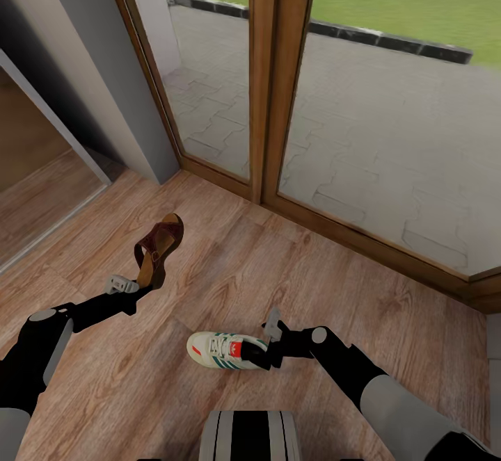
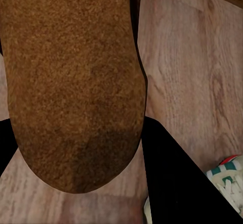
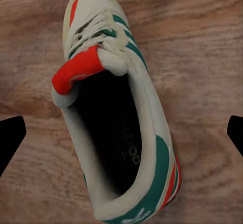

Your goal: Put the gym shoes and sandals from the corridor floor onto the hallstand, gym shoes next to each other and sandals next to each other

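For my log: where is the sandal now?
In the head view the sandal hangs at the left, held above the corridor floor by the left gripper.

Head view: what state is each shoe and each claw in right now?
sandal: lifted off the wood floor, clamped in the left gripper.
gym shoe: lying upright on the floor, not grasped.
left gripper: shut on the sandal.
right gripper: open, fingers spread either side of the gym shoe's heel.
glass doors: closed.
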Available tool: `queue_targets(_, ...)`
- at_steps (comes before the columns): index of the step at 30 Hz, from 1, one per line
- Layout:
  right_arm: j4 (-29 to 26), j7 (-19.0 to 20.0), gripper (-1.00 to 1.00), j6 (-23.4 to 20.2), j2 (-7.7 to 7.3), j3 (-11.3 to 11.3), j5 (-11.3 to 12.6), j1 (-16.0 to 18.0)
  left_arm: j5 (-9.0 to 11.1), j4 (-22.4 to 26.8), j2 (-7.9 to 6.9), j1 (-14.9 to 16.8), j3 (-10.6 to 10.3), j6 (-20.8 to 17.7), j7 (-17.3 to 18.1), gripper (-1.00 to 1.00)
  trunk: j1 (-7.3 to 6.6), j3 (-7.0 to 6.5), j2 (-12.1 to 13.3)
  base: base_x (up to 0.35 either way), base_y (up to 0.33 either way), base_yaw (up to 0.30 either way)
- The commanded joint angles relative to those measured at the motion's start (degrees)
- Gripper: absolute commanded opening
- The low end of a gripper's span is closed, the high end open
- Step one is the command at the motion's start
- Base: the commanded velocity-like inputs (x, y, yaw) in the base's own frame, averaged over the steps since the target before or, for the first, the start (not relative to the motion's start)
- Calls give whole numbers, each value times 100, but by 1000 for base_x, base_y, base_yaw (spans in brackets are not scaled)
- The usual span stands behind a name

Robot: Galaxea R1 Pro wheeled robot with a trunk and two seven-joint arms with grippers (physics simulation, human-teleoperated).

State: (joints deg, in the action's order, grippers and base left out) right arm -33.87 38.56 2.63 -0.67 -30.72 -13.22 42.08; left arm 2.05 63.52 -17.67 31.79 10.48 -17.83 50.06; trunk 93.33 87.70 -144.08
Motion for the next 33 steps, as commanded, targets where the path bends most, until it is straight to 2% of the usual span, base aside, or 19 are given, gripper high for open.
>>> queue_targets(1, -8, -2, 100, 27, -4, -11, -58, 2, 6, 2, 1, 2, 7, -36, 30, -100, -1, 4, -1, 0, 0, 0)
queue_targets(4, -6, -6, 100, 27, -6, -7, -58, 2, 9, 2, 1, 3, 7, -36, 30, -100, -1, 16, -1, 0, 0, 0)
queue_targets(7, -6, -6, 100, 27, -11, -4, -60, 1, 14, 2, 1, 3, 7, -36, 30, -100, 7, 106, -5, 0, 0, 0)
queue_targets(20, -6, -6, 100, 24, -19, -4, -58, 2, 21, 2, 1, 3, 8, -36, 30, -100, 7, 137, -5, 0, 0, 0)
queue_targets(27, -6, -6, 100, 24, -21, -4, -58, 2, 30, 2, 1, 3, 14, -36, 30, -100, 25, 351, -15, 0, 0, 0)
queue_targets(33, -6, -7, 100, 18, -21, -4, -59, 2, 58, 79, 7, 62, 14, -53, 47, -100, 25, 358, -15, 0, 0, 0)
